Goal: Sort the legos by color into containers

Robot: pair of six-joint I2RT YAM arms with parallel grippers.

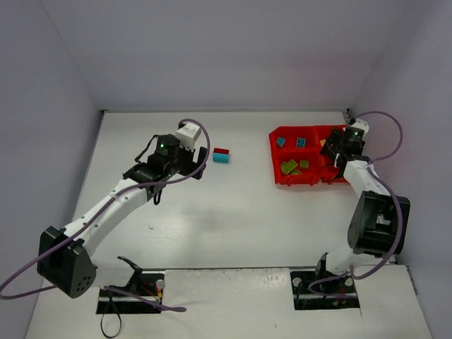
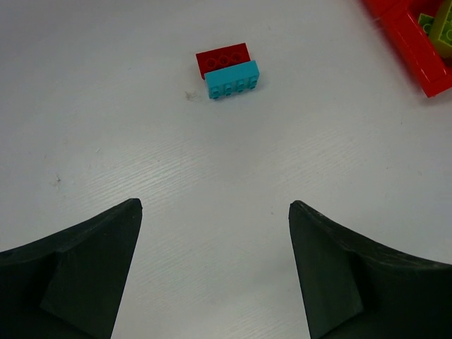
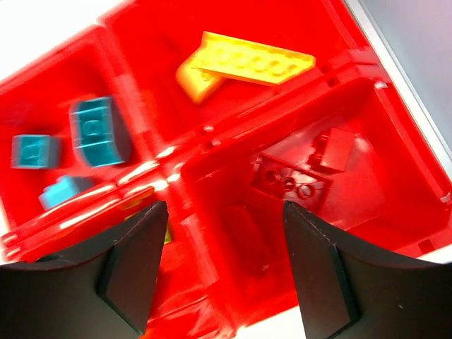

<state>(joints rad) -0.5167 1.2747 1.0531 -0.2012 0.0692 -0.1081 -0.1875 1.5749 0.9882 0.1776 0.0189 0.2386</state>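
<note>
A red brick (image 2: 223, 59) and a cyan brick (image 2: 232, 78) lie side by side, touching, on the white table, also seen as a red brick (image 1: 222, 151) and cyan brick (image 1: 222, 159) from above. My left gripper (image 2: 215, 205) is open and empty, a short way short of them. The red tray (image 1: 284, 177) holds cyan bricks (image 3: 99, 131), two yellow bricks (image 3: 244, 66), lime bricks (image 1: 289, 167) and red bricks (image 3: 291, 181) in separate compartments. My right gripper (image 3: 224, 215) hangs open over the red compartment, with red bricks lying below its fingers.
The tray sits at the table's back right, close to the right wall. Grey walls close in the table at the back and both sides. The left arm (image 1: 113, 205) stretches diagonally across the left half; the right arm's elbow (image 1: 378, 222) stands near the right edge.
</note>
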